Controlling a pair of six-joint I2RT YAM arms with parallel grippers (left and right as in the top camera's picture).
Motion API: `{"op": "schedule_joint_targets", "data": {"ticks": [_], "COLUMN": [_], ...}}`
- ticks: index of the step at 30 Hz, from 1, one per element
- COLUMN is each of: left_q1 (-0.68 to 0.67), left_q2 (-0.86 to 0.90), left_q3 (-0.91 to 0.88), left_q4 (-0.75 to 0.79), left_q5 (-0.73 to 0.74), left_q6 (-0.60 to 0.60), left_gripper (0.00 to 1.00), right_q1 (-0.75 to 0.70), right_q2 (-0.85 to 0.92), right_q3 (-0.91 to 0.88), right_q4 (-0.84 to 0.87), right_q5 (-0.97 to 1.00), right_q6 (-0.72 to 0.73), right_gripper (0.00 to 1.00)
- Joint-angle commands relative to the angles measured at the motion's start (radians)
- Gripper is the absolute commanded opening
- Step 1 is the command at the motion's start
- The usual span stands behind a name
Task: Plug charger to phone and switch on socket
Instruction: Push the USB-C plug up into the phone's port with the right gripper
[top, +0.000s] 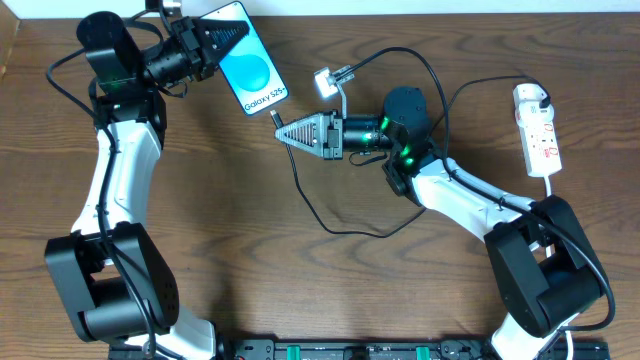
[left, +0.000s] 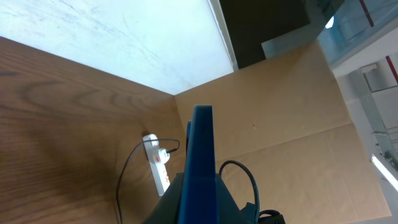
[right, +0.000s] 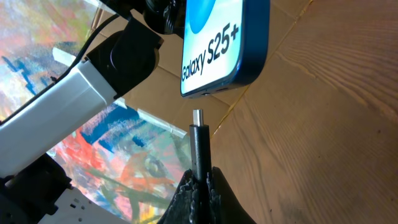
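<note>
Left gripper (top: 218, 42) is clamping the phone (top: 255, 72) near the table's (top: 300, 300) far edge, screen facing up. Right gripper (right: 200, 182) is pinching the charger (right: 198, 140) connector, its tip sitting just short of the phone's bottom port, not touching. Socket (top: 537, 128) is lying well apart, far right.

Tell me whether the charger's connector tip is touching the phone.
Apart. The right wrist view shows a clear gap between the charger's connector tip and the bottom edge of the phone just above it.
</note>
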Motion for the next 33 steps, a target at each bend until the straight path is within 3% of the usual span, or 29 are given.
{"op": "schedule_joint_targets", "data": {"ticks": [1,33], "left_q1": [-0.015,-0.028], "left_q2": [-0.001,-0.001], "left_q3": [0.010,0.010], "left_q4": [0.007,0.008], "left_q5": [0.028,0.048], "left_q6": [0.013,0.013], "left_gripper": [0.08,0.07], "right_q1": [0.001,-0.024], "right_q2": [0.006,0.006], "right_q3": [0.012,0.012], "right_q4": [0.006,0.007], "right_q5": [0.011,0.048], "right_q6": [-0.014,0.002], "right_gripper": [0.01,0.01]}}
